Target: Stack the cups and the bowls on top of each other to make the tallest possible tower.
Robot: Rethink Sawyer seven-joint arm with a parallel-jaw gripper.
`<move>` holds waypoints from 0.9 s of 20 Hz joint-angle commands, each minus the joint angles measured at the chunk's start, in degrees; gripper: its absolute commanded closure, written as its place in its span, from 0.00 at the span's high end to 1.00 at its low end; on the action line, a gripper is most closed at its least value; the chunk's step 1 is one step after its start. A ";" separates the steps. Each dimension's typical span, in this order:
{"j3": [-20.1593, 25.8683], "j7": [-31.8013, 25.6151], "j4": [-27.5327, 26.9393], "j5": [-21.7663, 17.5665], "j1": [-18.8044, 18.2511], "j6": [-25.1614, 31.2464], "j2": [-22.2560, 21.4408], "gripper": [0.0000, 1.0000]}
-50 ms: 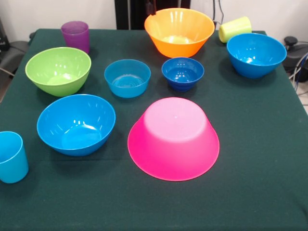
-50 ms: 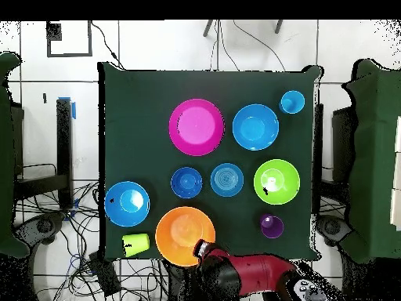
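Note:
Every piece stands alone on the cloth, none on another. The big pink bowl (image 1: 173,138) (image 2: 196,126) lies upside down near the middle. The big orange bowl (image 1: 179,31) (image 2: 185,235) sits upright by the robot's edge. Between them are the small dark-blue bowl (image 1: 182,73) and the small light-blue bowl (image 1: 127,77). The green bowl (image 1: 58,70) and two medium blue bowls (image 1: 76,123) (image 1: 256,54) are upright. The purple cup (image 1: 75,35) and the light-blue cup (image 1: 10,157) stand; the yellow-green cup (image 1: 235,29) lies on its side. My gripper (image 2: 202,249) hovers at the orange bowl's rim.
A dark-green cloth covers the table (image 1: 260,202). The yellow-green cup and the light-blue cup sit close to table edges. Cables (image 2: 86,262) trail on the floor beside the table. My red arm (image 2: 251,274) lies along the table's robot-side edge.

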 commanded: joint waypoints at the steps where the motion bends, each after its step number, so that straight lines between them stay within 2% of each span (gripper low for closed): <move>1: 12.85 -16.57 -1.58 -8.86 -2.48 7.50 1.93 0.00; 3: 15.40 -17.17 -2.00 -9.84 -4.26 9.58 2.85 0.00; 8: 19.51 -16.17 -2.80 -11.95 -5.62 12.58 3.10 0.00; 18: 22.56 -13.98 -3.79 -16.94 -6.47 14.28 4.42 0.00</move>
